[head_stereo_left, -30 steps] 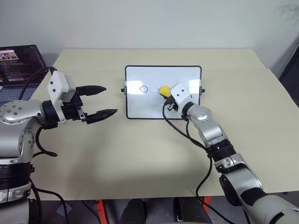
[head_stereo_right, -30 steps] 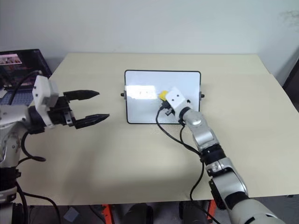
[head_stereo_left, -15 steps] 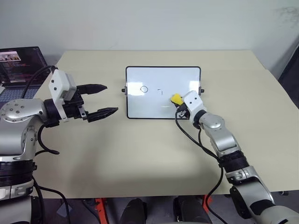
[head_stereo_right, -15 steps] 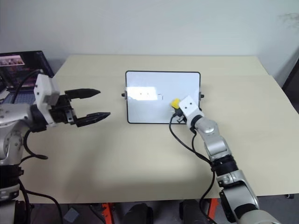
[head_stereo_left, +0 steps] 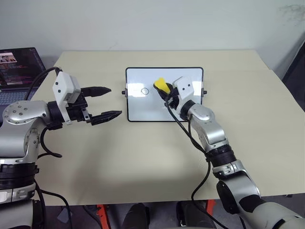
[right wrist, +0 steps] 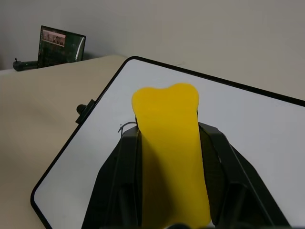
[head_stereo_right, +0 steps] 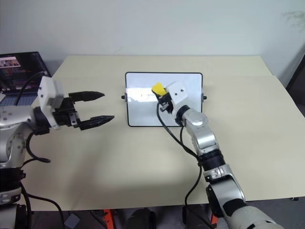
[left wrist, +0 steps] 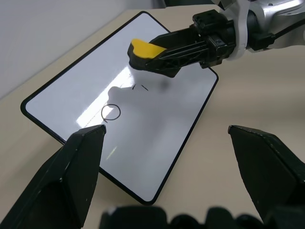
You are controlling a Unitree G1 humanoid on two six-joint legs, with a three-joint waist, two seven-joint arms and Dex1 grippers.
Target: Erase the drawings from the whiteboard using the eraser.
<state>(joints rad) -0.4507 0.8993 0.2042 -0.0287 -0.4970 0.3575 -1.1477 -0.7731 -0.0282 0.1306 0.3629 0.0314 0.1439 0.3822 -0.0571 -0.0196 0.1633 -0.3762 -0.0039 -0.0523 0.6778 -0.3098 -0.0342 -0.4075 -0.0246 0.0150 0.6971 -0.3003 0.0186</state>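
Right now I am seeing my left gripper [head_stereo_left: 110, 101] hanging over the near-left bench [head_stereo_left: 143, 157], fingers spread wide and holding nothing. Farther in, my right gripper [head_stereo_left: 165, 93] is clamping the yellow eraser [head_stereo_left: 161, 86] tight, lifted in front of the middle of the whiteboard [head_stereo_left: 164, 94], which is propped up at a tilt at the centre. The circle [left wrist: 111, 112] and two short strokes [left wrist: 139, 87] of the drawings are showing on its left half. A laptop [head_stereo_left: 16, 64] is glowing far left.
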